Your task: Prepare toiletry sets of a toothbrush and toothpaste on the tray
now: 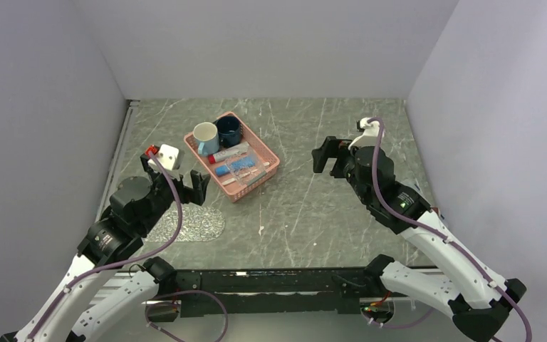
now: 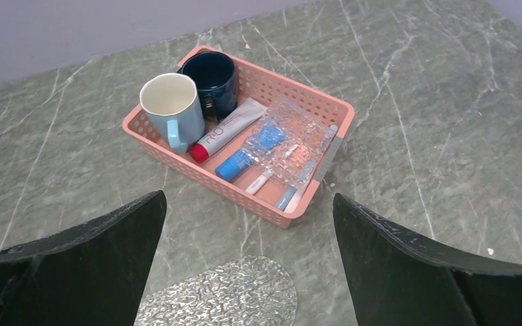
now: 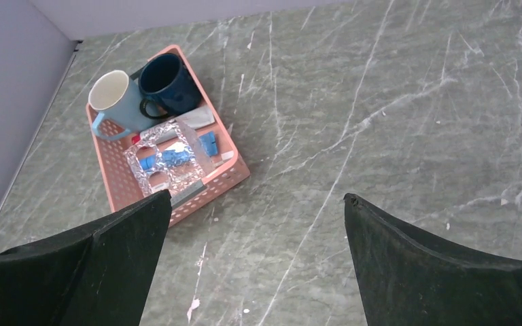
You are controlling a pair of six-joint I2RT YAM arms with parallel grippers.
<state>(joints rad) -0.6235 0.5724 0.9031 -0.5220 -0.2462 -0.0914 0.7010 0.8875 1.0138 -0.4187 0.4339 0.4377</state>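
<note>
Overhead, we counted one pink basket (image 1: 260, 173) on the table (image 1: 313, 206), and most small things lay inside it. Two mugs stood side by side at its 11 o'clock end, one light blue mug (image 2: 172, 109) and one dark blue mug (image 2: 212, 80), touching or nearly so. We counted two tubes of toothpaste: the white toothpaste (image 2: 230, 127) with its red end lay just beside the mugs, and the blue toothpaste (image 2: 235, 165) lay next to it, partly under one clear box (image 2: 291, 140). Of the toothbrush (image 2: 259, 182) we saw only slim white ends poking from beneath that box toward 6 o'clock in the left wrist view, too hidden for us to count. One tray (image 1: 203, 224) lay flat on the table at 7 o'clock from the basket, apart from it and partly covered by the left arm. Two grippers hung above the table: the left gripper (image 1: 176, 182) at 8 o'clock from the basket, above the tray's far edge, and the right gripper (image 1: 331, 158) at 3 o'clock, well apart from it. Both had their jaws spread wide with nothing between them.
</note>
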